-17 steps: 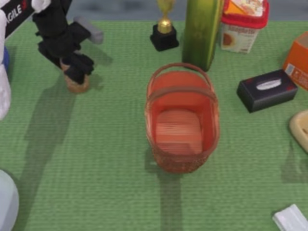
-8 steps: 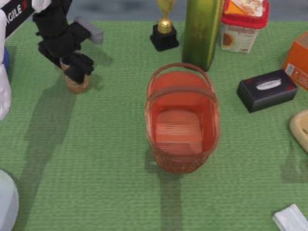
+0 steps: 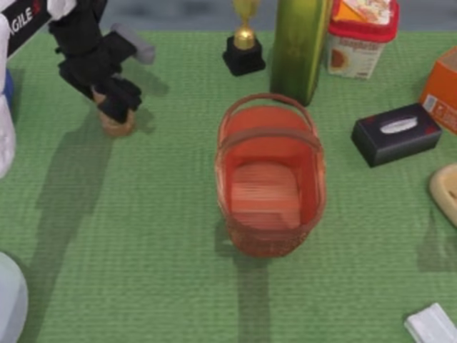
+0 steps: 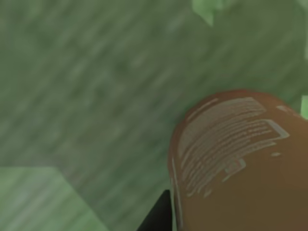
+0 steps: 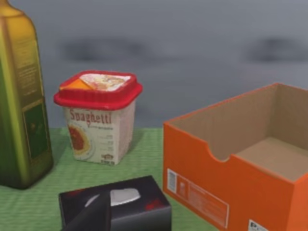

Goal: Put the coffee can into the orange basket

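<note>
The coffee can (image 3: 115,127) is a small tan-brown can at the far left of the green mat. My left gripper (image 3: 114,108) comes down over it from above and is shut on it, hiding its top. In the left wrist view the coffee can (image 4: 240,163) fills the near corner, with one dark finger (image 4: 159,216) pressed flat against its side. The orange basket (image 3: 270,239) stands at the middle of the mat, well to the right of the can, with both hoop handles arched over its empty inside. My right gripper (image 5: 103,216) is parked off to the right, facing the tissue box.
Along the back stand a gold trophy (image 3: 244,46), a tall green bottle (image 3: 300,46) and a red-lidded spaghetti tub (image 3: 360,36). A black tissue box (image 3: 396,133) and an open orange box (image 3: 443,89) sit at the right. White objects line the left edge.
My left gripper has shifted very slightly to the right over the can, and a little less of the can shows beneath it. Nothing else has moved.
</note>
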{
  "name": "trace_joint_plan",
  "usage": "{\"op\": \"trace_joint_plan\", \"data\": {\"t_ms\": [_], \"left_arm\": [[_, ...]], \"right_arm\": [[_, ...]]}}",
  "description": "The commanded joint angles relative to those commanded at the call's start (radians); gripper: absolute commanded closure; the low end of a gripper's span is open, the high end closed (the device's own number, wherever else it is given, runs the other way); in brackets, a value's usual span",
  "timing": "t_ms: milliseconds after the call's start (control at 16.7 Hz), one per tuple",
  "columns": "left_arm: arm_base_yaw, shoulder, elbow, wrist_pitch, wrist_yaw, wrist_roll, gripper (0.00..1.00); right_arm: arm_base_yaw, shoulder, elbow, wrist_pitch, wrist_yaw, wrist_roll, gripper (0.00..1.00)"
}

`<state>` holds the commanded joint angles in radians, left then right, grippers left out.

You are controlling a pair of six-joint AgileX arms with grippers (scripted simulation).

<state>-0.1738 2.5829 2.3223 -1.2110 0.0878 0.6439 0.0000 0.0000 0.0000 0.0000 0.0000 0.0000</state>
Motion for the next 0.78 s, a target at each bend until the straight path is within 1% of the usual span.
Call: {"op": "trace_joint_plan", "data": {"t_ms": [60,180,360,540,780], "left_arm": [[-0.003,-0.007,-0.017,0.031,0.021,-0.010,1.00],[-0.011,-0.028,-0.067,0.127,0.081,-0.039,1.00],[-0.027,-0.079,-0.172,0.344,0.212,-0.104,1.00],[-0.048,-0.149,-0.306,0.625,0.379,-0.188,1.00],[-0.078,-0.259,-0.510,1.041,0.629,-0.315,1.00]], "right_arm": [[0.000,0.000,0.000,0.000,0.000,0.000,0.00],[0.000,0.000,0.000,0.000,0.000,0.000,0.00],[0.000,0.000,0.000,0.000,0.000,0.000,0.00],[0.000,0.000,0.000,0.000,0.000,0.000,0.00],[0.000,0.000,0.000,0.000,0.000,0.000,0.00]]}}
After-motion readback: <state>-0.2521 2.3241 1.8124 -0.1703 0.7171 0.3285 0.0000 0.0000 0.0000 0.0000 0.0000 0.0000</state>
